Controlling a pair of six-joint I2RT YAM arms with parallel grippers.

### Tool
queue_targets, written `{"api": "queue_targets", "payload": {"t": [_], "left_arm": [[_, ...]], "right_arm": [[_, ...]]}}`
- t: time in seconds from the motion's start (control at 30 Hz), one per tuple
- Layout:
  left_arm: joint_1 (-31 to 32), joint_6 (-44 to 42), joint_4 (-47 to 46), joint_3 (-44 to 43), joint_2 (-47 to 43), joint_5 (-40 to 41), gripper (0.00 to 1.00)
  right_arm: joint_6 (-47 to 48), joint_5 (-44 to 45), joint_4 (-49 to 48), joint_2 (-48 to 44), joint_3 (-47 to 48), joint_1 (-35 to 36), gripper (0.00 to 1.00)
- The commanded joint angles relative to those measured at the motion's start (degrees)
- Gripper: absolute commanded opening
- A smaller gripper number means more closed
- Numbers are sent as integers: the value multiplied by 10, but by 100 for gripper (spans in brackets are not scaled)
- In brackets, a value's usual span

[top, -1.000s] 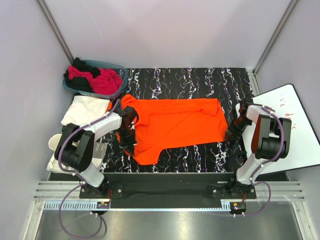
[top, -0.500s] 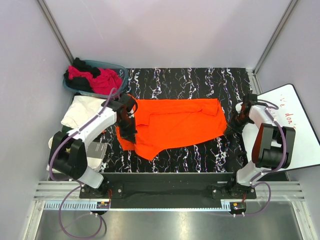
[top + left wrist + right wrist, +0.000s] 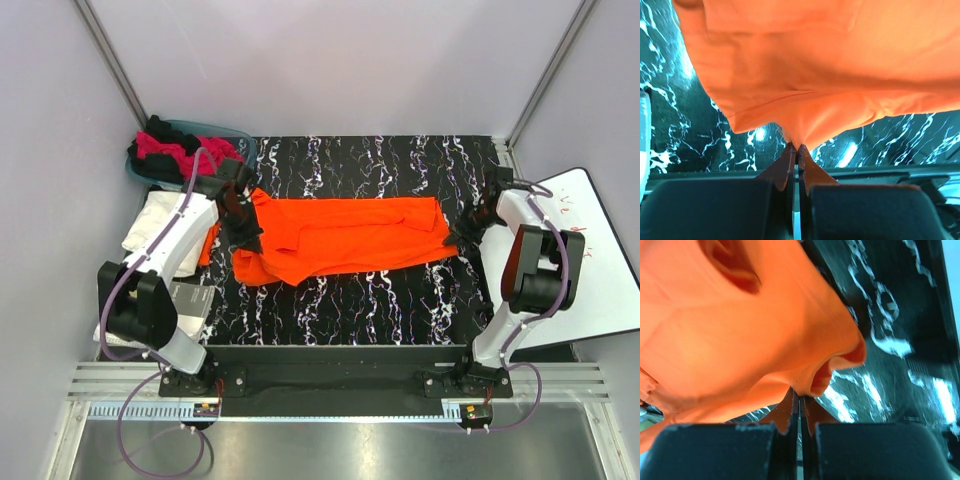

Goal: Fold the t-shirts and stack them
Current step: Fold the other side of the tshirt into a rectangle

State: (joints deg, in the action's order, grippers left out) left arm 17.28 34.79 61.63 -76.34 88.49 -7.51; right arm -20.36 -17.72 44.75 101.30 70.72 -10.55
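Observation:
The bright orange t-shirt lies spread across the black marbled table, its near half lifted and folded back toward the far side. My left gripper is shut on the shirt's left edge; in the left wrist view its fingertips pinch the orange cloth. My right gripper is shut on the shirt's right edge; in the right wrist view it pinches the orange hem. A white t-shirt lies left of the orange one. Magenta and black shirts fill the basket.
The teal plastic basket stands at the far left corner. A white board with red writing lies at the right. White items sit at the left near edge. Grey walls enclose the table.
Both grippers have moved away from me toward the far side, carrying the shirt's near edge. The orange shirt now shows narrower, folded lengthwise.

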Motion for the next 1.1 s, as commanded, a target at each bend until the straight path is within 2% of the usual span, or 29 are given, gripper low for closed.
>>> {"api": "queue_targets", "payload": {"t": [0.0, 0.5, 0.6, 0.63, 0.67, 0.73, 0.77, 0.8, 1.07], "left_arm": [[-12, 1, -5, -59, 27, 5, 0], [-52, 20, -8, -136, 99, 12, 0], [-56, 6, -9, -166, 120, 18, 0], [-56, 1, -9, -187, 128, 21, 0], [-56, -2, -9, -196, 134, 25, 0], [-57, -13, -7, -225, 157, 24, 0], [-57, -16, -6, -235, 167, 21, 0], [-57, -18, -5, -245, 185, 15, 0], [-57, -33, -1, -333, 266, -2, 0]], "right_arm": [[9, -11, -6, 35, 68, 14, 0], [14, 11, 5, 182, 202, 64, 0], [13, 23, 22, 214, 221, 65, 5], [12, 28, 26, 217, 222, 65, 10], [12, 31, 27, 220, 222, 65, 32], [12, 43, 28, 218, 214, 66, 54], [14, 49, 30, 216, 210, 67, 83], [15, 54, 31, 214, 209, 67, 100], [20, 61, 35, 203, 184, 67, 100]]}}
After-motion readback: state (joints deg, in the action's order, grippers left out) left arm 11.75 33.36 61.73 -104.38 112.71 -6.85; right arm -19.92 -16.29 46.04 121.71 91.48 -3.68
